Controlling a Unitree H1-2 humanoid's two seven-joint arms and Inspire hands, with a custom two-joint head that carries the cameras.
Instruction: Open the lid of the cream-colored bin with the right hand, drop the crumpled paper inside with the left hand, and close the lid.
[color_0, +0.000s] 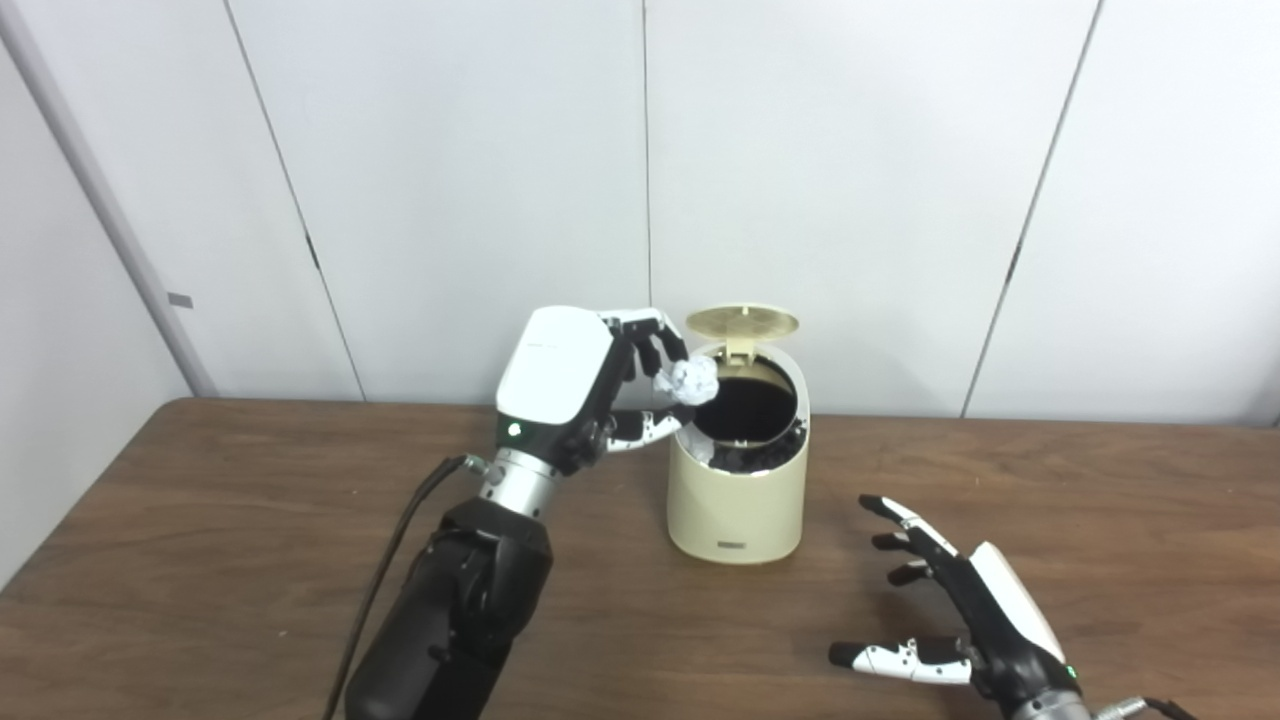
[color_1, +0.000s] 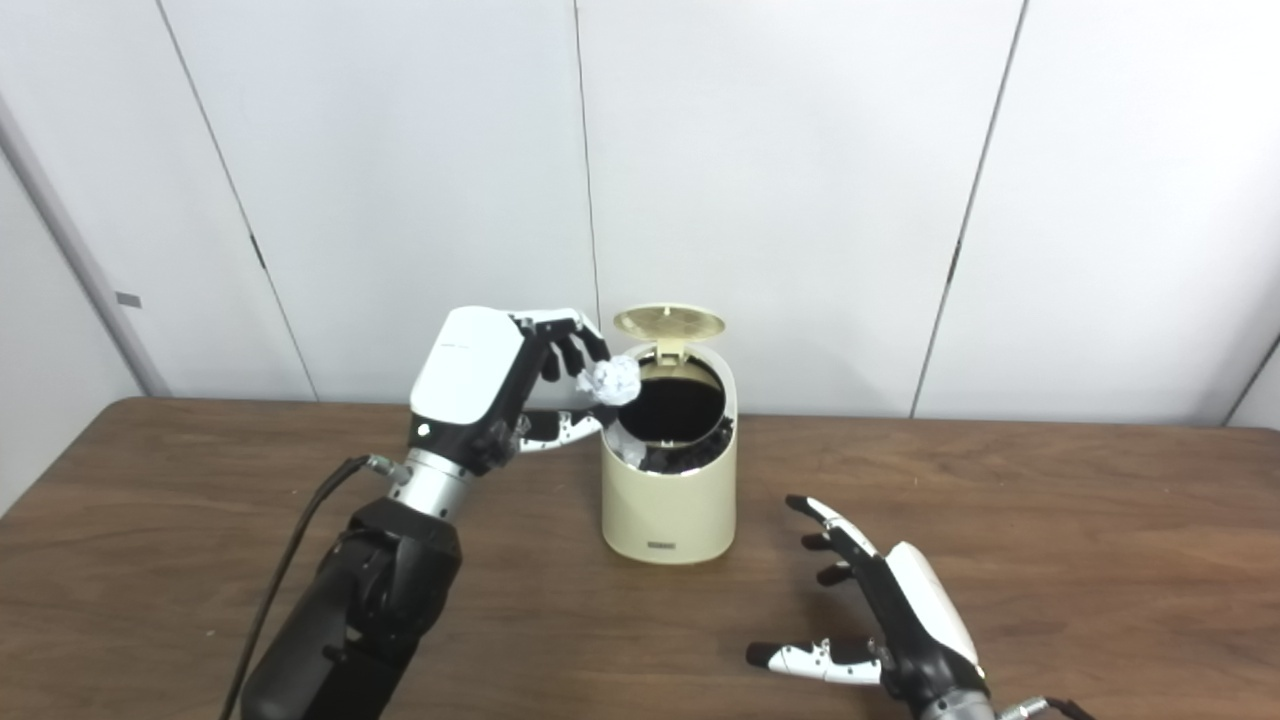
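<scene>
The cream-colored bin (color_0: 737, 500) stands on the wooden table (color_0: 200, 560) near the middle, its round lid (color_0: 742, 322) tipped up and open at the back. Its dark inside shows. My left hand (color_0: 590, 385) is raised beside the bin's left rim and is shut on the white crumpled paper (color_0: 688, 380), which hangs at the edge of the opening. My right hand (color_0: 950, 610) is open and empty, low over the table to the front right of the bin, apart from it.
A white panelled wall (color_0: 850, 200) runs behind the table's far edge, close behind the bin. A black cable (color_0: 390, 560) hangs along my left forearm.
</scene>
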